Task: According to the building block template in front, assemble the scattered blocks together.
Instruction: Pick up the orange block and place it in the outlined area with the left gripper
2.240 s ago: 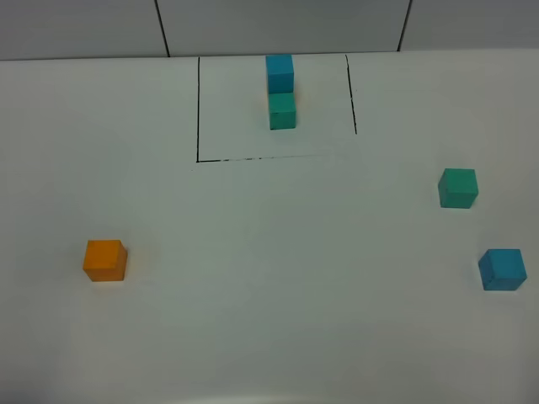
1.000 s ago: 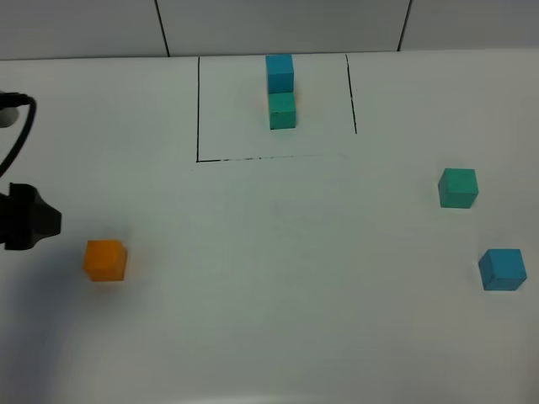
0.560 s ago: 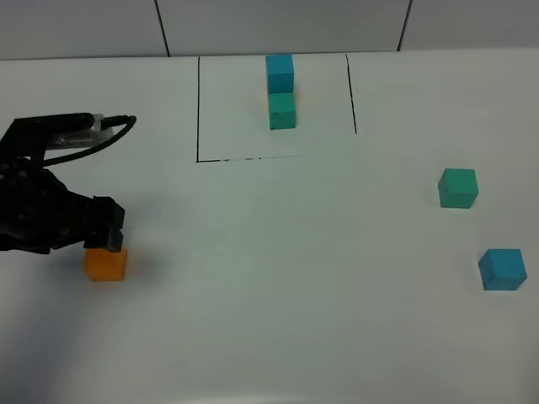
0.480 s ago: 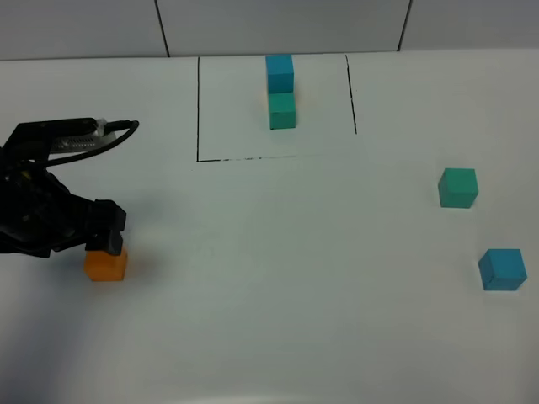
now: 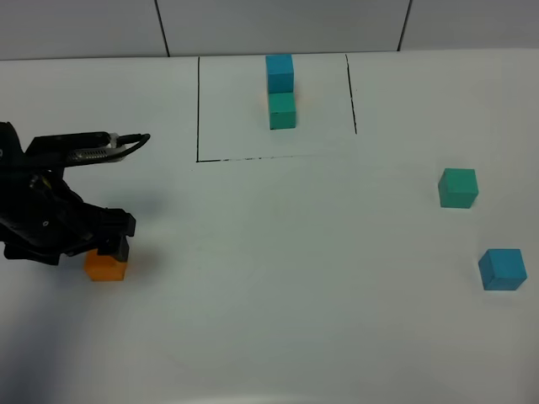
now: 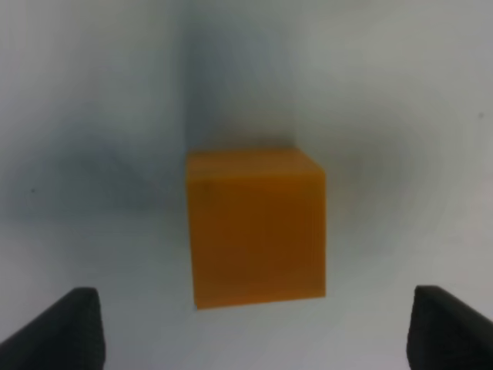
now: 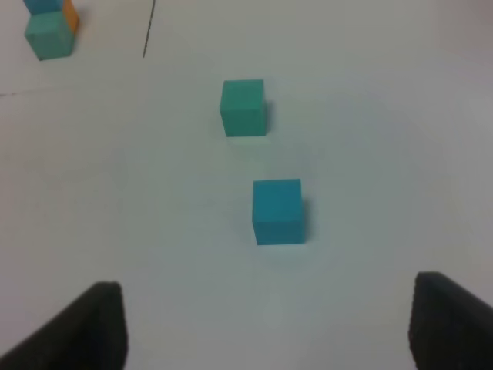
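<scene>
Whereas left arm is absent from table moments earlier, left gripper (image 6: 248,333) now straddles orange cube (image 5: 104,268), jaws apart; first pick likely under way. At right, teal-green cube (image 5: 458,187) and blue cube (image 5: 503,269) lie untouched ahead of right gripper (image 7: 266,327), jaws spread wide. Right wrist view alone shows orange sliver (image 7: 71,15) beside template (image 5: 281,93); left wrist view alone shows clear gap either side of orange cube.

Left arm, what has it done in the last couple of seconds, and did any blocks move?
The left gripper came in from the left edge and moved over the orange cube, jaws open on either side, nothing gripped yet. The orange cube, the loose teal-green cube, the loose blue cube and the template stayed put.
</scene>
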You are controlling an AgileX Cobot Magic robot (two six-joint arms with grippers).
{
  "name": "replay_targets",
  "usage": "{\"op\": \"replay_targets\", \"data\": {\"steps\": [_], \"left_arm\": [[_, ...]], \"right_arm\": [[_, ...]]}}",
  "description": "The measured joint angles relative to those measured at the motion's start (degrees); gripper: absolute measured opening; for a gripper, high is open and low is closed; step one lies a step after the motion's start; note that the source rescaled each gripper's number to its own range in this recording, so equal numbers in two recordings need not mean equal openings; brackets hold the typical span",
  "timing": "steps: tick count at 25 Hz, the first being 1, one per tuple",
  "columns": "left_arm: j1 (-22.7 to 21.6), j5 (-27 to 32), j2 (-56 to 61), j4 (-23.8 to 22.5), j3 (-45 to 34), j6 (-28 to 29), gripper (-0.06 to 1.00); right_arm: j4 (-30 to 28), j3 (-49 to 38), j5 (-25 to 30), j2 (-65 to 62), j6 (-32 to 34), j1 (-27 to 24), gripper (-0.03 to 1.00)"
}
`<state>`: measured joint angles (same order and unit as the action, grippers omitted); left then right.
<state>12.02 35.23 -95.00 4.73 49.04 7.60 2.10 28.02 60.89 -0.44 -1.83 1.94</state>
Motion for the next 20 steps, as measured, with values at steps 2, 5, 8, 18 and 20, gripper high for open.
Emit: {"op": "replay_targets", "data": {"steps": [2,5,8,18,20], "left_arm": [[0.0,-0.6,-1.6,0.0,0.0,0.3,1.00],[0.0,-1.4,-3.8,0.0,0.0,0.4,1.00],[0.0,-3.1,-5.5,0.0,0.0,0.4,0.99],[0.0,-6.3,-7.0,-0.1,0.0,0.4,0.01],[0.0,-6.3,-7.0,-0.6,0.1,-0.6,0.01]], "right_arm": [[0.0,0.0,0.0,0.0,0.0,0.0,0.54],[0.0,0.0,0.0,0.0,0.0,0.0,0.54],[0.0,0.0,0.0,0.0,0.0,0.0,0.54],[0.0,0.0,0.0,0.0,0.0,0.0,0.54],[0.0,0.0,0.0,0.0,0.0,0.0,0.54]]}}
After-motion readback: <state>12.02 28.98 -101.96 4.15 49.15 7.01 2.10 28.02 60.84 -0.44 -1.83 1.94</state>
